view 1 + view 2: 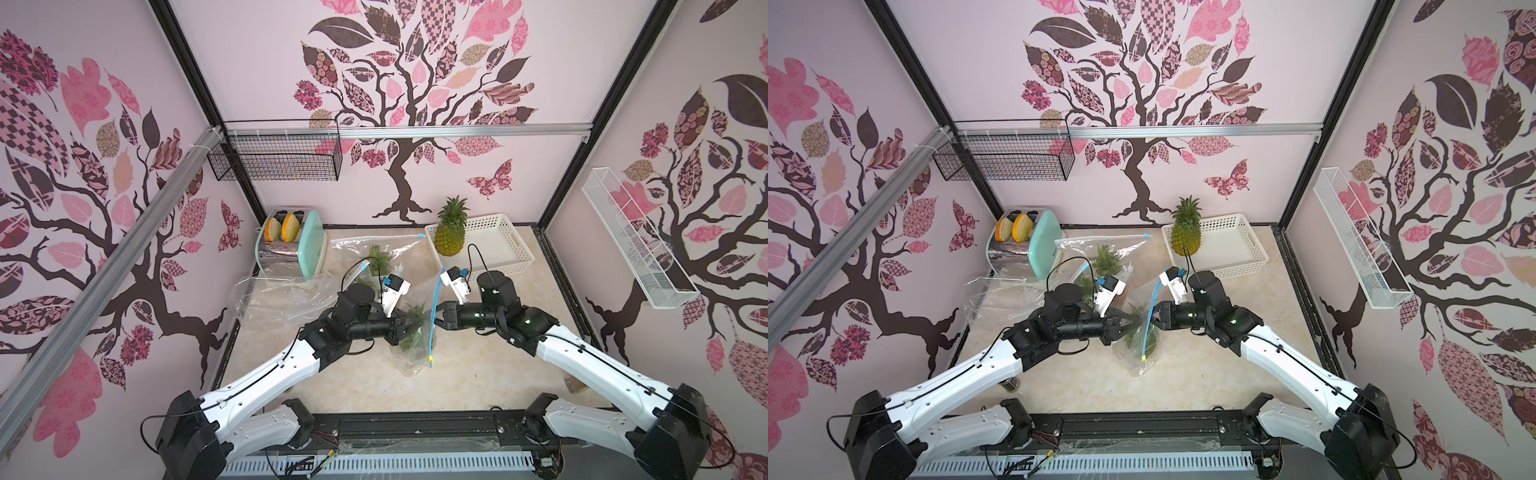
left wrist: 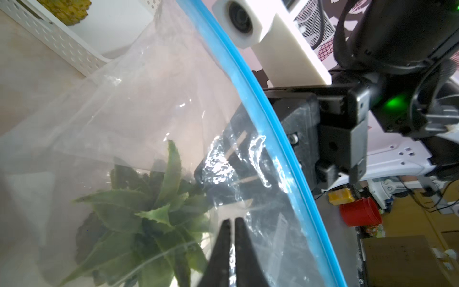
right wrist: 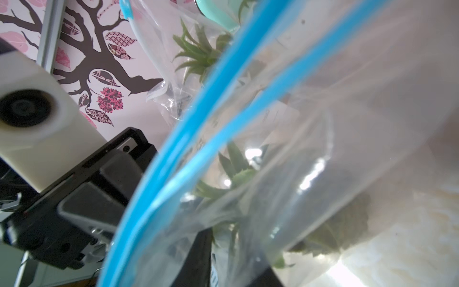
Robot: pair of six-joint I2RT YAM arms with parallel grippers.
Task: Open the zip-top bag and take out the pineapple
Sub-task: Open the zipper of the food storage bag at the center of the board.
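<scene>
The clear zip-top bag (image 1: 415, 351) (image 1: 1138, 353) with a blue zip strip (image 1: 434, 307) (image 1: 1148, 320) hangs upright over the middle of the table, between both grippers. Inside it the pineapple (image 2: 154, 216) (image 3: 236, 174) shows mostly as a green spiky crown. My left gripper (image 2: 231, 220) (image 1: 1133, 322) is shut on the bag's near film wall below the strip. On the opposite side, my right gripper (image 3: 233, 238) (image 1: 1152, 318) is closing on bunched film just under the strip. In the right wrist view the strip's two blue lines run slightly apart.
Another pineapple (image 1: 451, 232) stands in a white basket (image 1: 498, 253) at the back right. A second bag with a green crown (image 1: 378, 253) lies behind, and an empty clear bag (image 1: 282, 295) lies left. A mint toaster (image 1: 291, 245) holds bread at the back left.
</scene>
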